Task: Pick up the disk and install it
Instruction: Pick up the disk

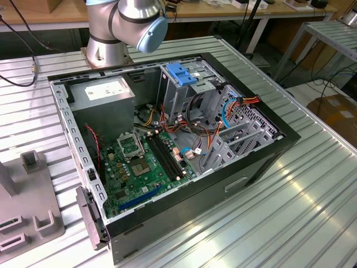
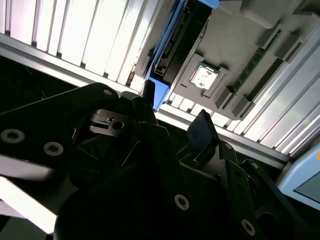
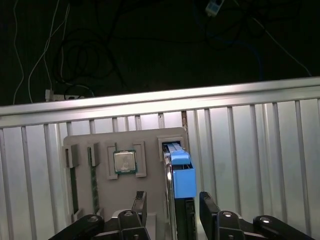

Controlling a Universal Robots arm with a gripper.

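2 part-open, empty fingers (image 3: 208,209) flank the disk (image 3: 183,181), standing on edge lengthwise between them.

Spread fingers (image 3: 206,206) astride the upright disk (image 3: 183,176)

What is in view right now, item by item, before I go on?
disk: one, dark with blue rails, standing on edge in a slot of the holder tray
holder tray: one, grey, on the table
chip: one, silver, in a tray pocket
memory sticks: two, green, in tray slots
computer case: one, black, open, on the table
circuit board: one, green, inside the case
metal box: one, grey with white sticker, inside the case
drive cage: one, metal with blue tab, inside the case
cables: several, red, orange, blue, inside the case
table: one, silver, slatted
arm: one, grey and blue, behind the case
gripper: one, black, open, a finger on each side of the disk
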